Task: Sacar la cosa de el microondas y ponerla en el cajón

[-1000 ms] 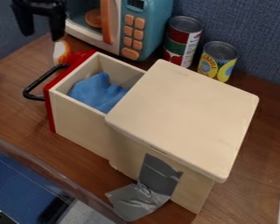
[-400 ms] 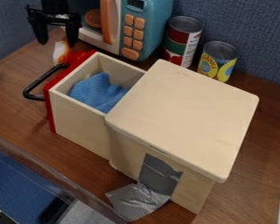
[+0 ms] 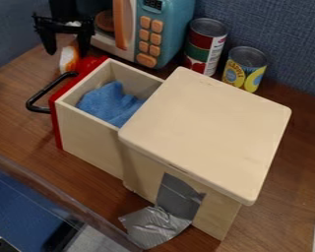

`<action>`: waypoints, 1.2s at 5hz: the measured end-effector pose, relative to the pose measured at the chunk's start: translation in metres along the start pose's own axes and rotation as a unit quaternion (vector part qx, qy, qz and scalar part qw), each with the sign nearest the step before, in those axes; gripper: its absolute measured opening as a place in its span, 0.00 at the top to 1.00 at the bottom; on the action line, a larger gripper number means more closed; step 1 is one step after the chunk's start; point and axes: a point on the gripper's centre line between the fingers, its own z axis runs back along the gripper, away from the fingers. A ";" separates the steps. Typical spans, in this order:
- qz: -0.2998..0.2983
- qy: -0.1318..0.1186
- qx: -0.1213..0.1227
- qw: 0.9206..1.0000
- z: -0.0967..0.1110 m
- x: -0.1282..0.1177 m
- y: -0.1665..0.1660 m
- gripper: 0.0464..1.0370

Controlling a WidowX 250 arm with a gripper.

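My gripper (image 3: 67, 52) hangs at the upper left, open, in front of the toy microwave's left part and just above a small white and orange thing (image 3: 69, 58) on the table behind the drawer's red front. The teal and white microwave (image 3: 168, 34) has an orange handle and buttons; a round orange-brown thing (image 3: 105, 21) shows inside it, left of the handle. The wooden drawer (image 3: 91, 142) is pulled out of its cabinet, with a black handle at its red front. A blue cloth (image 3: 110, 103) lies in the drawer.
The cabinet's flat top (image 3: 209, 130) takes up the centre right. Two cans, one red and green (image 3: 204, 47) and one yellow (image 3: 244, 69), stand right of the microwave. Grey tape (image 3: 157, 226) hangs at the cabinet's lower front. A blue partition wall (image 3: 278, 44) rises behind.
The gripper has moved down and slightly right from its place a second ago. The drawer, cloth and microwave have stayed where they were.
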 end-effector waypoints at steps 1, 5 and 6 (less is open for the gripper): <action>0.013 0.003 0.008 1.000 -0.010 0.003 0.004 0.09; 0.016 -0.018 -0.002 1.000 0.033 -0.003 -0.005 0.43; -0.006 -0.031 -0.007 0.999 0.057 -0.009 -0.023 0.43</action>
